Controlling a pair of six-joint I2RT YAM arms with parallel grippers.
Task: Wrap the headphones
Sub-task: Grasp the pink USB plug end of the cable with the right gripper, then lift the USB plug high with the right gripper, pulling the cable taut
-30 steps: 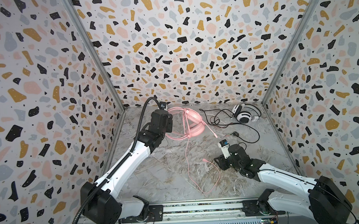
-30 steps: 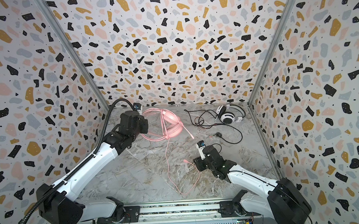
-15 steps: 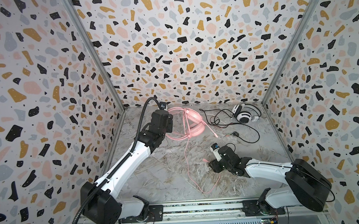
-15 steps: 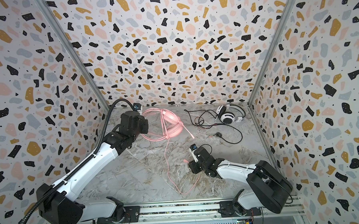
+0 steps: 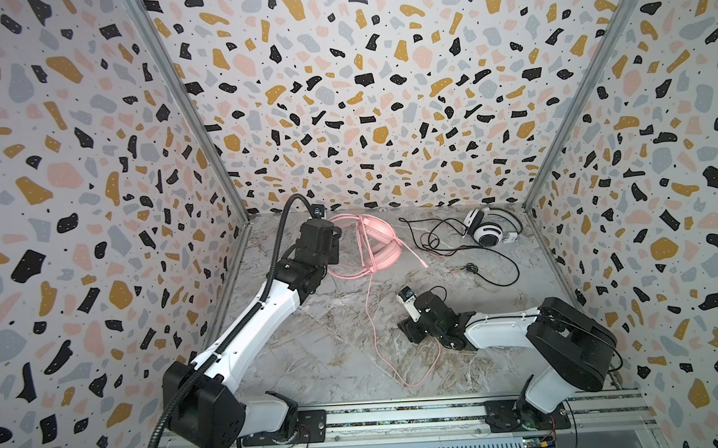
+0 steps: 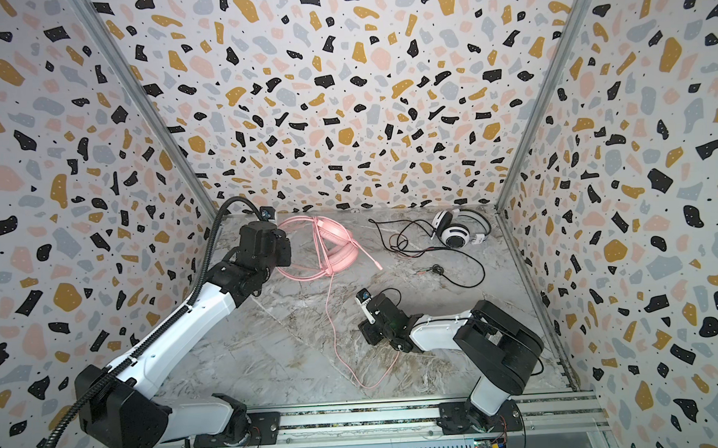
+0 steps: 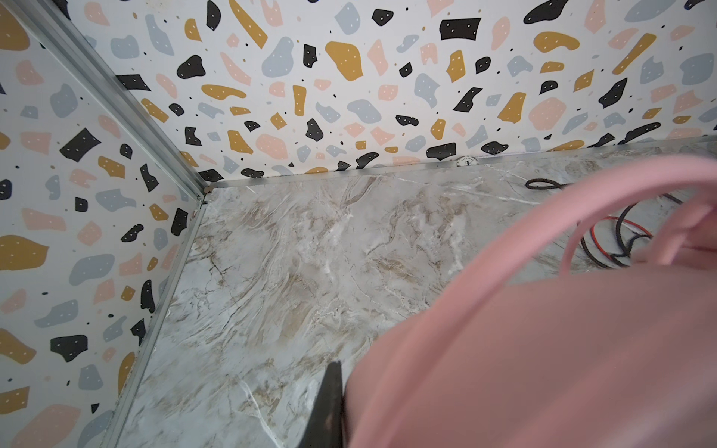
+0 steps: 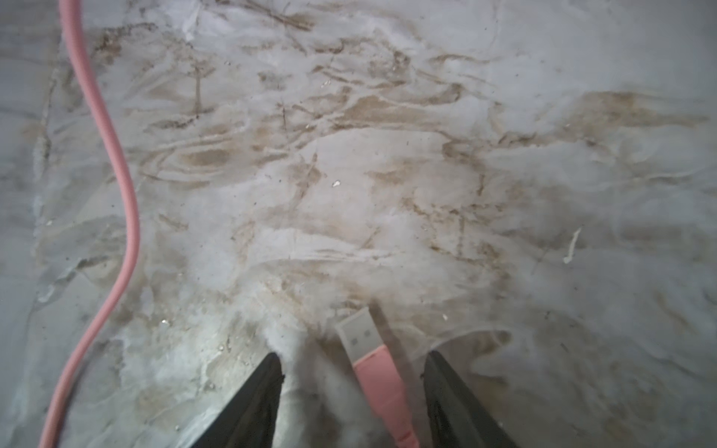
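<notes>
The right arm has folded, its elbow raised, and the right end effector has slid across the desk toward the free end of the pink cord. The left arm has shifted slightly to the left. The right fingers are spread low over the marble, and the cord's USB plug lies flat between them, untouched. The left end effector is pressed together on the band of the pink headset, which sits just beside it by the back wall and well beyond the right end effector. The white-and-black headset lies farther still, out of either one's reach.

The plug's long axis runs nearly parallel with the right fingers, slightly slanted. Its metal tip points outward past the fingertips and its pink body trails back toward the wrist.

The plug sits off-centre, nearer one finger, so a closing squeeze would likely push it sideways or pivot it out before both pads meet it. It also lies flat, so fingers held too high would close on nothing. A hard pull afterwards could tighten the slack loop and drag the headset against the left grip.
</notes>
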